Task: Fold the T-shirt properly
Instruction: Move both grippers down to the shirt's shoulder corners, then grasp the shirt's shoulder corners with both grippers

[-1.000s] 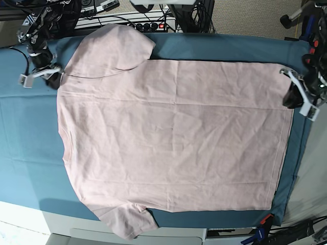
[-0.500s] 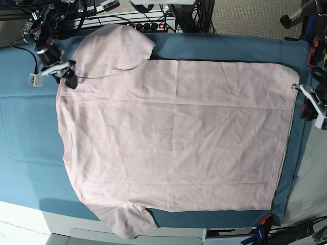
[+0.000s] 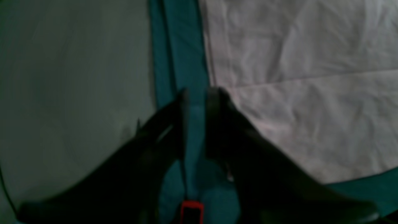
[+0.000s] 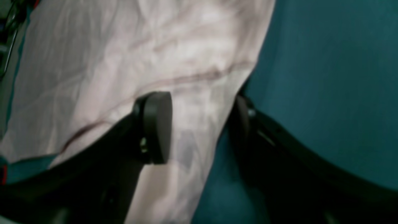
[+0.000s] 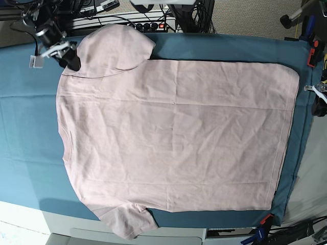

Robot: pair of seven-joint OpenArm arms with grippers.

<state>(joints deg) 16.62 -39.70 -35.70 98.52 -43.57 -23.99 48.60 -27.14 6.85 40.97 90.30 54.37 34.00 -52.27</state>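
The pale pink T-shirt [image 5: 173, 138] lies spread flat, plain side up, neck to the left and hem to the right. My right gripper [image 5: 70, 59] is at the far left shoulder by the upper sleeve. In the right wrist view it [image 4: 199, 124] is open, its jaws astride the T-shirt's [image 4: 124, 62] edge. My left gripper [image 5: 320, 104] is off the hem at the table's right edge. In the left wrist view it [image 3: 199, 93] is empty, its jaws a narrow gap apart over teal cloth, beside the T-shirt [image 3: 295, 77].
The teal table cloth [image 5: 25, 143] covers the table under the shirt. A power strip and cables [image 5: 148, 24] lie behind the far edge. Red clamps hold the cloth at the right [image 5: 312, 53] and front right [image 5: 264, 220]. Grey floor [image 3: 77, 93] lies past the cloth's edge.
My right gripper has moved away along the shoulder toward the upper sleeve. My left gripper has moved right, off the hem; the hem's far corner now lies further right.
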